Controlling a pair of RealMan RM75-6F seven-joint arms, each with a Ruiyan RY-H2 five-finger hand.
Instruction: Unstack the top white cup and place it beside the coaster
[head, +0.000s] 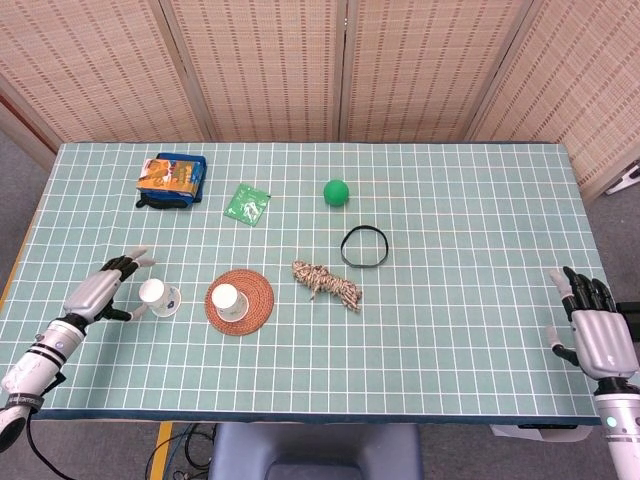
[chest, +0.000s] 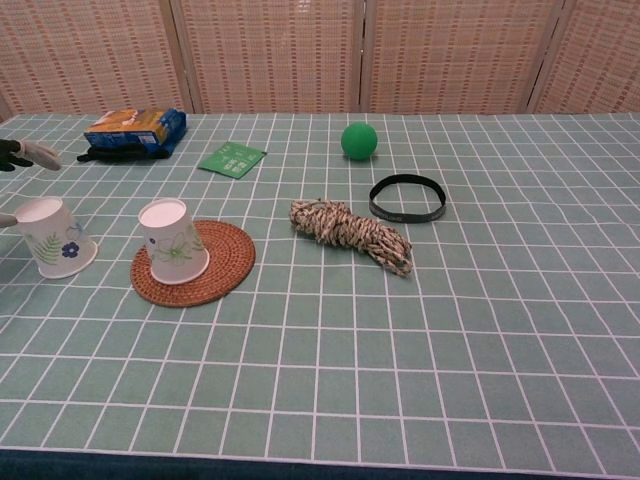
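- Unstacked white cup (head: 156, 296) sits upside down on worktop (head: 460, 300), just left of coaster (head: 258, 300) — placement looks done.
- 2nd cup (head: 228, 300) stands inverted on coaster, no longer stacked.
- Left hand (head: 100, 292) beside placed cup, fingers spread, holding nothing; thumb tip near or touching cup base, can't tell which.
- Right hand (head: 592, 330) open and idle at right worktop edge.
- Judgement: only pulling left hand clear remains; cup leans a bit in chest view (chest: 55, 236), may not be fully settled.
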